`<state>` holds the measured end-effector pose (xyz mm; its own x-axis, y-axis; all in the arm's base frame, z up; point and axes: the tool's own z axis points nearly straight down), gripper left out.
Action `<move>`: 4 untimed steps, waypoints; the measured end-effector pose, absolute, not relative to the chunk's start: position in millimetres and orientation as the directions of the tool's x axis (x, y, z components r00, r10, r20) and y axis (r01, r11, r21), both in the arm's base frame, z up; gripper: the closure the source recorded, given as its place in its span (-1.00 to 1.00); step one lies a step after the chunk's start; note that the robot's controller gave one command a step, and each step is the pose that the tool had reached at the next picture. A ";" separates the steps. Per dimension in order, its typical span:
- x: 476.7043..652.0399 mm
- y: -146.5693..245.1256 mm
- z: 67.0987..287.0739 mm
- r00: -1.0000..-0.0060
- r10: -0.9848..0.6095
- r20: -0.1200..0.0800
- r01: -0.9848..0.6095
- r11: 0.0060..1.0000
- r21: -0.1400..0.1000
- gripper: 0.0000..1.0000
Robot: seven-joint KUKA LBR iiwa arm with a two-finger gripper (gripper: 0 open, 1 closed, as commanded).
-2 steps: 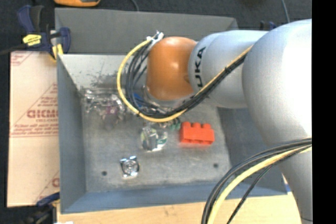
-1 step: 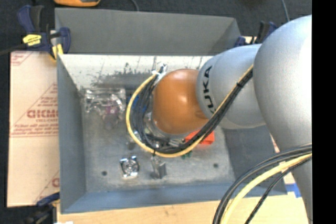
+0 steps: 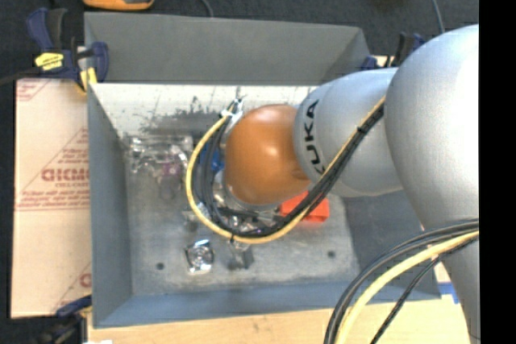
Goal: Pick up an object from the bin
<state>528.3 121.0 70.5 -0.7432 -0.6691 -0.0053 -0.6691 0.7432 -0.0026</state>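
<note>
My gripper (image 3: 232, 218) is low in the middle of the bin, mostly hidden under the orange dome on the wrist. A small crumpled silver thing (image 3: 199, 255) lies on the floor just below and left of it. An orange block (image 3: 319, 211) pokes out from under the arm to the gripper's right. A bit of something blue (image 3: 216, 162) shows at the dome's left edge. Nothing is visibly held.
A clear, glassy thing with a purple tint (image 3: 158, 155) lies at the back left by the sloping wall. The arm and its yellow and black cables cover the bin's right half. Bare floor runs along the front and left.
</note>
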 end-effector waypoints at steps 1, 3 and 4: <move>508.8 132.1 70.3 -0.620 -0.785 -0.001 -0.785 0.620 -0.001 -1.00; 545.1 169.8 141.6 -0.214 -0.977 -0.005 -0.977 0.214 -0.006 1.00; 563.4 172.0 140.0 -0.428 -0.904 -0.007 -0.904 0.428 -0.003 1.00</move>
<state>563.4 172.0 140.0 -0.4280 -0.9037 -0.0065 -0.9038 0.4280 -0.0031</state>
